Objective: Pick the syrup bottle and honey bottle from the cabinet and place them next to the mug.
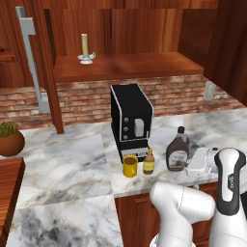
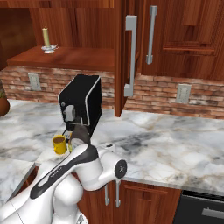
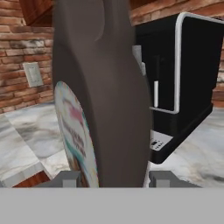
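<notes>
so the claw (image 3: 109, 179) is clamped on the syrup bottle (image 1: 177, 151), which stands upright on the marble bench (image 1: 62, 164) right of the honey bottle (image 1: 149, 161). yellow mug (image 1: 130, 166) sits just left of the honey, all in front of the black coffee machine (image 1: 130, 118).

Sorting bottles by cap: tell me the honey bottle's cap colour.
Yellow, on the honey bottle; left base view shows it best.

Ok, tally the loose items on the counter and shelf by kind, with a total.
Bottles: 2, syrup bottle and honey bottle
Mugs: 1, yellow mug
Coffee machines: 1
Candles: 1, on the cabinet shelf
Potted plants: 1
Total: 6
</notes>
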